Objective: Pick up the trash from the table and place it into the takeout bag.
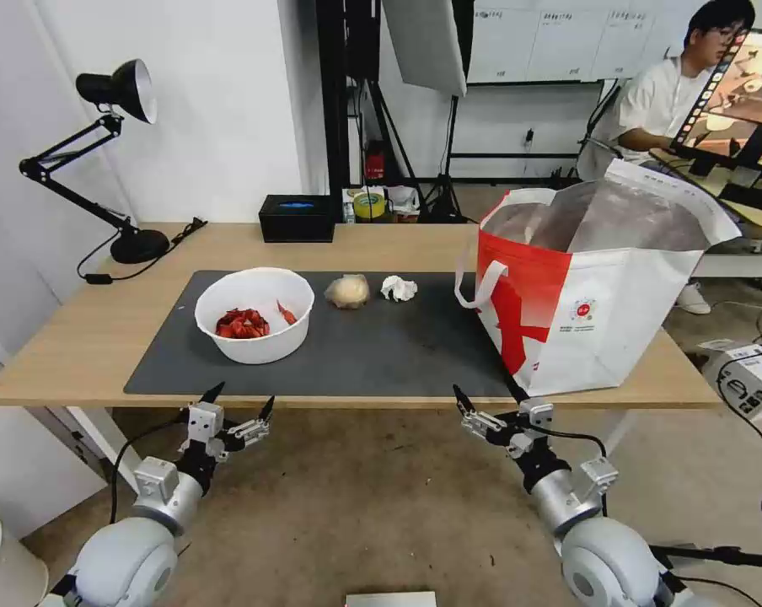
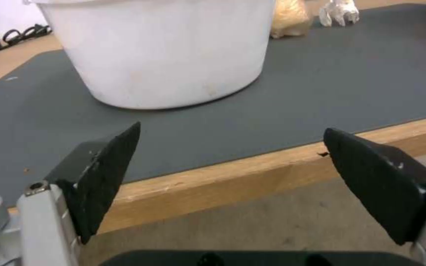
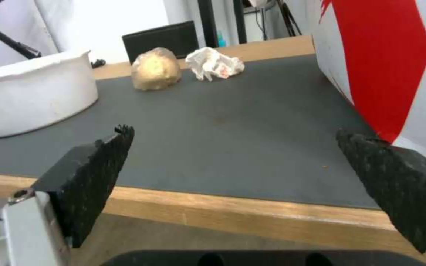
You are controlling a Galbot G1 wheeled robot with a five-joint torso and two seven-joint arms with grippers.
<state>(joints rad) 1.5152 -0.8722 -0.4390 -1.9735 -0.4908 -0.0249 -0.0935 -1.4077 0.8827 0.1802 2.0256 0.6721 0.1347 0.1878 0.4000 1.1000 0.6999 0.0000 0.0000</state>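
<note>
I'm at the start: nothing is picked up yet. My left claw and right claw both hang released and empty, just off the near edge of the tabletop. Taking the bowl of crayfish shells as the marker, the plastic-wrapped bun sits just beyond it toward the takeout bag, the tissue wad next along. I judge the next move calls for lifting a claw over the edge toward one piece.
</note>
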